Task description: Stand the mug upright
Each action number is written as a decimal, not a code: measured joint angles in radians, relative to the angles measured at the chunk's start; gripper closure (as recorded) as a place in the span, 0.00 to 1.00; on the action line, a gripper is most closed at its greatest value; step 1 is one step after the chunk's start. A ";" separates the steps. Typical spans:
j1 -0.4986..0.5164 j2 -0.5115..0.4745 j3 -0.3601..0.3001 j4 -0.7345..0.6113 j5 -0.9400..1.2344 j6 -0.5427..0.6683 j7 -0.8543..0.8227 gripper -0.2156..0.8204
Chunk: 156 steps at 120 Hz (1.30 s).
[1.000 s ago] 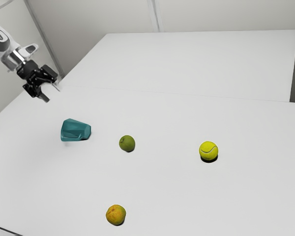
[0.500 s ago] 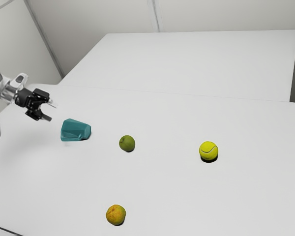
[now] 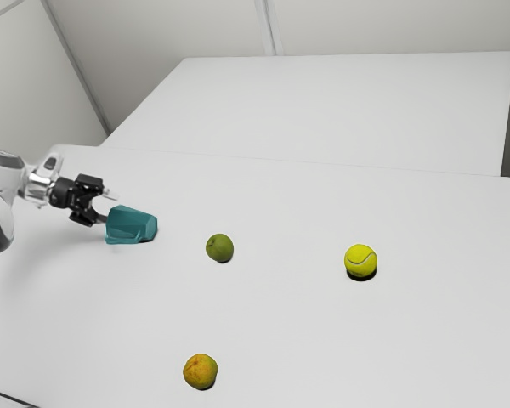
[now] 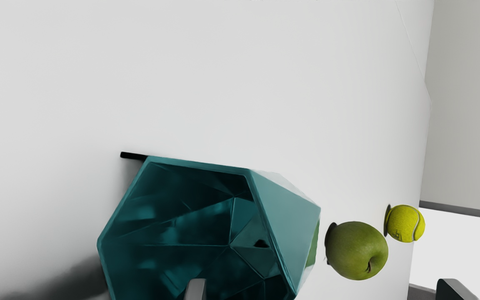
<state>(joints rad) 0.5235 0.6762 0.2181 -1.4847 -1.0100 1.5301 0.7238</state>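
Observation:
The teal faceted mug [image 3: 131, 225] lies on its side on the table, its mouth toward the exterior view's left. At that mouth, my gripper [image 3: 107, 208] stands with its fingers spread, one low by the rim and the other higher. From the wrist view, the open mouth of the mug [image 4: 190, 225] faces my hand. One fingertip of the gripper [image 4: 322, 291] overlaps the mouth, while the other stands well off to the mug's outer side. Whether the nearer finger is inside the mug cannot be told.
A green apple [image 3: 220, 248] rests beyond the mug's base. Farther to the exterior view's right is a tennis ball [image 3: 360, 261]. An orange-yellow fruit [image 3: 201, 371] sits near the exterior view's bottom. All stand on the white table [image 3: 323, 340].
My hand has come down, then moved toward the exterior view's right up to the mug's mouth, turning to a flatter pose. The mug, apple, ball and fruit have stayed put.

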 joint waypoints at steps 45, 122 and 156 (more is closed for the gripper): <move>-0.004 -0.011 -0.006 -0.050 -0.034 0.003 0.025 0.69; -0.057 -0.241 -0.006 -0.126 0.063 -0.037 0.014 0.94; -0.239 -0.404 -0.040 -0.124 0.469 0.041 -0.065 0.94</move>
<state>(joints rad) 0.2849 0.2719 0.1783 -1.6091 -0.5413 1.5708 0.6583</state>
